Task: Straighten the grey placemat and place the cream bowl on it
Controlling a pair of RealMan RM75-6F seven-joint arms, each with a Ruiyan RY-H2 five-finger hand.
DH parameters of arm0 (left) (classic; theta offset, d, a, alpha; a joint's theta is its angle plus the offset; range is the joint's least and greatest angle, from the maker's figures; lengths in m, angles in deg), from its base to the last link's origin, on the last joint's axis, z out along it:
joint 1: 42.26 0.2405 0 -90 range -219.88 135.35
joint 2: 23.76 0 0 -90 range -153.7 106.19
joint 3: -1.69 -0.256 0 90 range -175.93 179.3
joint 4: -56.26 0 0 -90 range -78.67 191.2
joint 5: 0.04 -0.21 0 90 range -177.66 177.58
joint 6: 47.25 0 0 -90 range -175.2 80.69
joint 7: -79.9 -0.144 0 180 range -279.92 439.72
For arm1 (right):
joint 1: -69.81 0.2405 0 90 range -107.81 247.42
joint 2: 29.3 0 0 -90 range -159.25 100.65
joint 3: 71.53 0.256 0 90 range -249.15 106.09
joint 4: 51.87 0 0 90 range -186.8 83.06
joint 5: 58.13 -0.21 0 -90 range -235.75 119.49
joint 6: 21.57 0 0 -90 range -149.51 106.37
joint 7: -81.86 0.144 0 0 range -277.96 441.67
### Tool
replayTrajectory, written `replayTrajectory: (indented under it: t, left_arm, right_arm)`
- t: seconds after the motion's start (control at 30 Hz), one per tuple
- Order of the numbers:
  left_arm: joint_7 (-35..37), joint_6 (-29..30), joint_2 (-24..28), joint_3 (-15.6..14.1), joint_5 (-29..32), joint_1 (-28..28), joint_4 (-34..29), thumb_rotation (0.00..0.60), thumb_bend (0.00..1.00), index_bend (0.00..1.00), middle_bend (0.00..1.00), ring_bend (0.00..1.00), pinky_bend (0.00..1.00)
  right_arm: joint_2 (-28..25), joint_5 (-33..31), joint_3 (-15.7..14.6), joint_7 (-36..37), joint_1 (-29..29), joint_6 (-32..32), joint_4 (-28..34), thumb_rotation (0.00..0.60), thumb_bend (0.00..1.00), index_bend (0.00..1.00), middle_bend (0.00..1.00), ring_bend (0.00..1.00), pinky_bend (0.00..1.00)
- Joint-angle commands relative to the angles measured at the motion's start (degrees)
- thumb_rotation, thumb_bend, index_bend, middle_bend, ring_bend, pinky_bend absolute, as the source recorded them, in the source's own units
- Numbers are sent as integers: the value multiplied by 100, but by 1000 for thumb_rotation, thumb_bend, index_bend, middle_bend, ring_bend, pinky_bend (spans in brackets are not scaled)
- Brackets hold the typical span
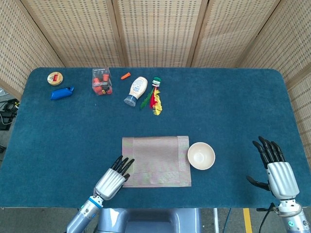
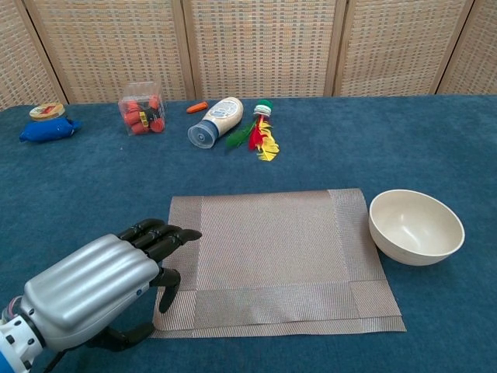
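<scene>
Counter: deep blue felt-like cover. Placemat: grey woven, fine ribbed weave, darker border bands, pinkish-green sheen from head view. Bowl: plain cream. Left hand: silver shell, black fingers, blue-white wrist. Right hand: silver, black fingers. Squeeze bottle: cream, blue label. Feather toy: red, yellow, green. Screen behind: tan lattice weave.
</scene>
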Motion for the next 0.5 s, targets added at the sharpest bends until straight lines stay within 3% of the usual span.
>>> replayTrajectory:
  t: [0.03, 0.5]
  left_arm:
    - [-26, -6, -11, 1, 28, -10, 15, 600, 335, 532, 0, 0, 0]
    - [-1, 7, -171, 29, 65, -111, 155, 600, 406, 555, 0, 0, 0]
  right_arm:
    - [-2, 2, -2, 8, -1, 1, 1, 600, 156, 94, 0, 0, 0]
    - [-26, 23, -13, 86, 4, 3, 10, 600, 157, 94, 0, 0, 0]
